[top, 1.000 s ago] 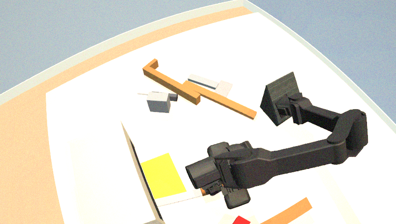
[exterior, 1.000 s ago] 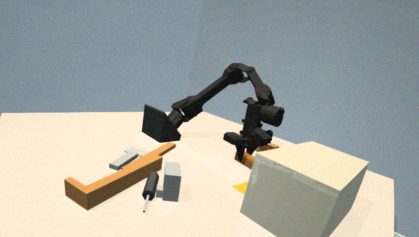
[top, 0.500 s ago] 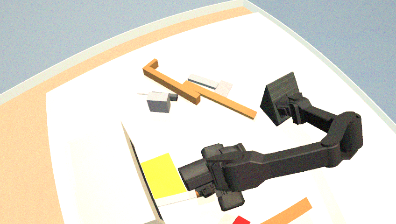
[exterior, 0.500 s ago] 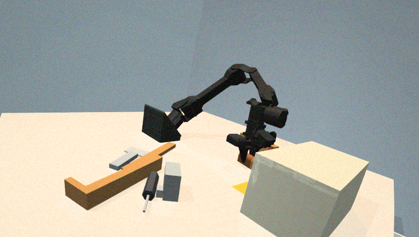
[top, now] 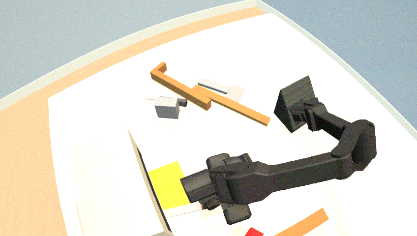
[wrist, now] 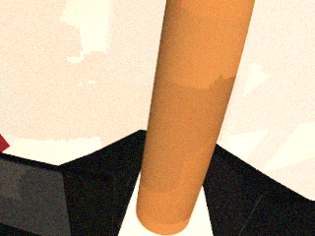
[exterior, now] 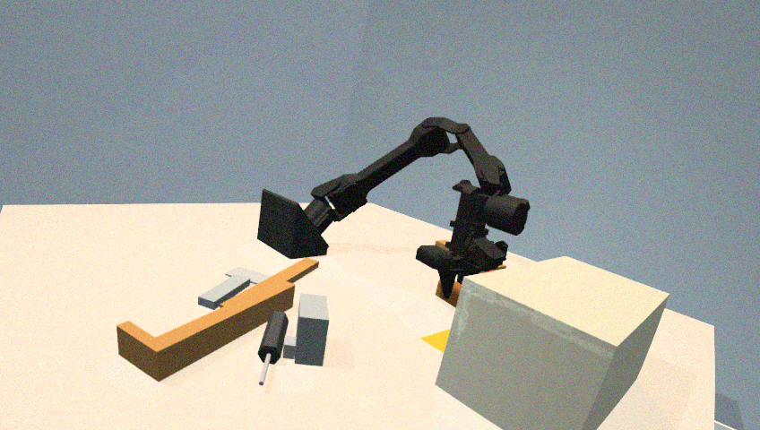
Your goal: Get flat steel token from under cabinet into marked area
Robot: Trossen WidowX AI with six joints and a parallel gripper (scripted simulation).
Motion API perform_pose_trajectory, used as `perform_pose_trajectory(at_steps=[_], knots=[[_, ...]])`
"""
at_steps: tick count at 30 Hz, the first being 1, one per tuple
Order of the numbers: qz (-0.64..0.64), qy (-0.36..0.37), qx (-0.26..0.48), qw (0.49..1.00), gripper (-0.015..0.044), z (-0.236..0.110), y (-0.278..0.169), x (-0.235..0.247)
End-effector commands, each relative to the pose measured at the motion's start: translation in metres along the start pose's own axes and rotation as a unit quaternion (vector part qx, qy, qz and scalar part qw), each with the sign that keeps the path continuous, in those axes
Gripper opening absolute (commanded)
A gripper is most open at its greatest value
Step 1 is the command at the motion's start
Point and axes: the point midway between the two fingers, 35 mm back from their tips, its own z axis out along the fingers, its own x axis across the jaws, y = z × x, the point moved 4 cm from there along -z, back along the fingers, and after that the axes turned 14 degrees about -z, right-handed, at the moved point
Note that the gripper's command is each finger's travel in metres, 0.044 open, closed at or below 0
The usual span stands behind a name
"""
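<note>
My gripper [top: 209, 204] [exterior: 446, 282] [wrist: 173, 142] is shut on an orange round rod [wrist: 197, 86] [exterior: 445, 293]. It holds the rod low over the table, with the rod's thin blade pointing at the cabinet's foot, along the edge of the yellow marked area [top: 168, 184] [exterior: 436, 339]. The marked area lies in front of the pale cabinet [top: 108, 175] [exterior: 559, 308]. The gripper is at the side of the marked area away from the cabinet. The dark gap along the cabinet's foot shows in the top view. No steel token is visible in any view.
An orange L-shaped stick [top: 178, 86] [exterior: 202, 324], an orange flat bar [top: 234, 105], a grey block [top: 166, 108] [exterior: 312, 327], a dark-handled pin tool [exterior: 272, 335] and a grey flat piece [top: 216, 86] [exterior: 226, 290] lie beyond the cabinet. Another orange bar [top: 304, 223] and a red block [top: 253, 232] lie near the gripper.
</note>
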Motion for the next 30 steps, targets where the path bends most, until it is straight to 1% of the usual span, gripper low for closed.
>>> perform_pose_trajectory(at_steps=[1, 30], knots=[[-0.002, 0.000, -0.001, 1.000, 0.0000, 0.000, 0.004, -0.001], [-0.002, 0.000, -0.001, 1.000, 0.0000, -0.001, 0.031, -0.007]])
